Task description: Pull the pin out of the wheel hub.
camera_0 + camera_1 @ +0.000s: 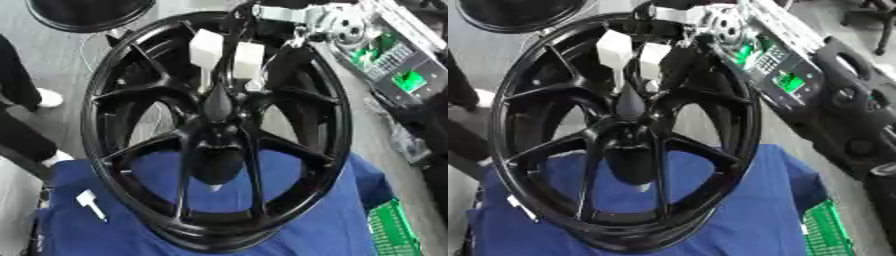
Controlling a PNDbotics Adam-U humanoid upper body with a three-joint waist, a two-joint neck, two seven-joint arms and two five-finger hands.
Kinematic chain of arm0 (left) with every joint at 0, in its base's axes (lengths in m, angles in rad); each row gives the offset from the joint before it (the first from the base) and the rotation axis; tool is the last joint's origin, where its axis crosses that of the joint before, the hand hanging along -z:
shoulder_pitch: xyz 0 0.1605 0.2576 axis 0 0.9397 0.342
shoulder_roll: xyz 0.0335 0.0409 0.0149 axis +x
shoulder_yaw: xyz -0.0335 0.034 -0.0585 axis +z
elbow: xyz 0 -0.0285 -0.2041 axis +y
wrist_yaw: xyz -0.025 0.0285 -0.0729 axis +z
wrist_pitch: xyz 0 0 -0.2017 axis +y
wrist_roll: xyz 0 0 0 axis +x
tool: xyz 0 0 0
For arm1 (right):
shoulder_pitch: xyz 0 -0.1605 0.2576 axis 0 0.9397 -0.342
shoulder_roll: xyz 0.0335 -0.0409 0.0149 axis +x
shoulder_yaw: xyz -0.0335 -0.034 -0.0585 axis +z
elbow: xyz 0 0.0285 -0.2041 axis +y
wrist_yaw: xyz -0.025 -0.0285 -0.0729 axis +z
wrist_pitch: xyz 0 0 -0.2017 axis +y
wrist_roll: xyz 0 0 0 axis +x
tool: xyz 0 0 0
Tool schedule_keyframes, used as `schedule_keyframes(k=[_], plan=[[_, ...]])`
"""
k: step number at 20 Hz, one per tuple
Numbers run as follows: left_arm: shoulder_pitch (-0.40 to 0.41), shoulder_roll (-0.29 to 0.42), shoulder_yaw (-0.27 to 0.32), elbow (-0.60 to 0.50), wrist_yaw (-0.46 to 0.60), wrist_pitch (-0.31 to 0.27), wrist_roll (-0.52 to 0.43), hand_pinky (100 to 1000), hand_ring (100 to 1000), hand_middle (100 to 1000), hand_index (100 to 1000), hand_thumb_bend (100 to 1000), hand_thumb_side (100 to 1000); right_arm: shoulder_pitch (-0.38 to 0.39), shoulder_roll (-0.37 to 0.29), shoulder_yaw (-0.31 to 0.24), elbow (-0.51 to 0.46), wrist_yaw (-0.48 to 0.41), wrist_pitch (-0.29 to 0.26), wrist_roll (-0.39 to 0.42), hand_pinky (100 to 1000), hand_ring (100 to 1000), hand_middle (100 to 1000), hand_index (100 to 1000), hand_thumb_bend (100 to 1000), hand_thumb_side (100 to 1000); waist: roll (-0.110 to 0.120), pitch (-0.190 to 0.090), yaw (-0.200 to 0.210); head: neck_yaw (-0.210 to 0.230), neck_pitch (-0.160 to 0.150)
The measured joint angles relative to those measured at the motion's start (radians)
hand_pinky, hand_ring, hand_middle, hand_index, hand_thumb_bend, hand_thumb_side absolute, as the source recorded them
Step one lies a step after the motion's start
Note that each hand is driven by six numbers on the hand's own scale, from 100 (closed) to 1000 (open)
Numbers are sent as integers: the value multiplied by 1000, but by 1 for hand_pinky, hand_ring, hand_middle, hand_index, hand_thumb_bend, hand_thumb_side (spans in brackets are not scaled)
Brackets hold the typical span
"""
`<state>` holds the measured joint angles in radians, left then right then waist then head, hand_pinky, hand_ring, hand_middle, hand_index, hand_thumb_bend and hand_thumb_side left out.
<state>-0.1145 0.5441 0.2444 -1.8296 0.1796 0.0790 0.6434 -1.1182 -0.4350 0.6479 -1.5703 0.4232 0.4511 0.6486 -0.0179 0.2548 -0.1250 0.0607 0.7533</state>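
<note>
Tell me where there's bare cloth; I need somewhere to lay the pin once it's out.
Free: the blue cloth right of the wheel rim, up to the green crate, and the lower-left corner below the small white pin. Cloth seen between the spokes is hemmed in. Crowded: the hub, where two white block-headed pins stand and a dark hand reaches in.

The right hand (pixel 229 59) comes in from the far edge, its arm cut off there, and whether its dark fingers close on anything at the wheel hub (pixel 217 137) cannot be told. A small white pin-like piece (pixel 90 202) on the blue cloth (pixel 324 220) is half hidden behind the rim in the right eye view. The 2nd dark wheel (pixel 87 12) at the far left is cut by the edge.
</note>
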Motion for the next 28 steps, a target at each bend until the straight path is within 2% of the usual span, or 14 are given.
schedule_keyframes(k=[8, 13, 21, 28], plan=[[0, -8, 0, 5, -3, 1, -1, 918, 786, 810, 844, 279, 724, 1, 0, -11, 26, 5, 0, -23, 871, 852, 828, 920, 425, 152, 3, 7, 1, -1, -9], [1, -8, 0, 5, -3, 2, -4, 919, 785, 809, 843, 278, 725, 1, 8, -13, 48, 3, 4, -23, 842, 820, 792, 907, 344, 177, 3, 12, 2, -2, -10], [1, -12, 0, 5, -4, 2, -8, 919, 785, 809, 839, 274, 726, 5, 13, -13, 67, -16, 24, -8, 809, 771, 745, 867, 259, 169, 3, 21, 4, -6, -17], [1, -17, 0, 5, -4, 3, -10, 920, 785, 808, 837, 274, 728, 7, 17, -13, 77, -34, 40, -13, 807, 769, 742, 864, 237, 167, 3, 26, 8, -8, -18]])
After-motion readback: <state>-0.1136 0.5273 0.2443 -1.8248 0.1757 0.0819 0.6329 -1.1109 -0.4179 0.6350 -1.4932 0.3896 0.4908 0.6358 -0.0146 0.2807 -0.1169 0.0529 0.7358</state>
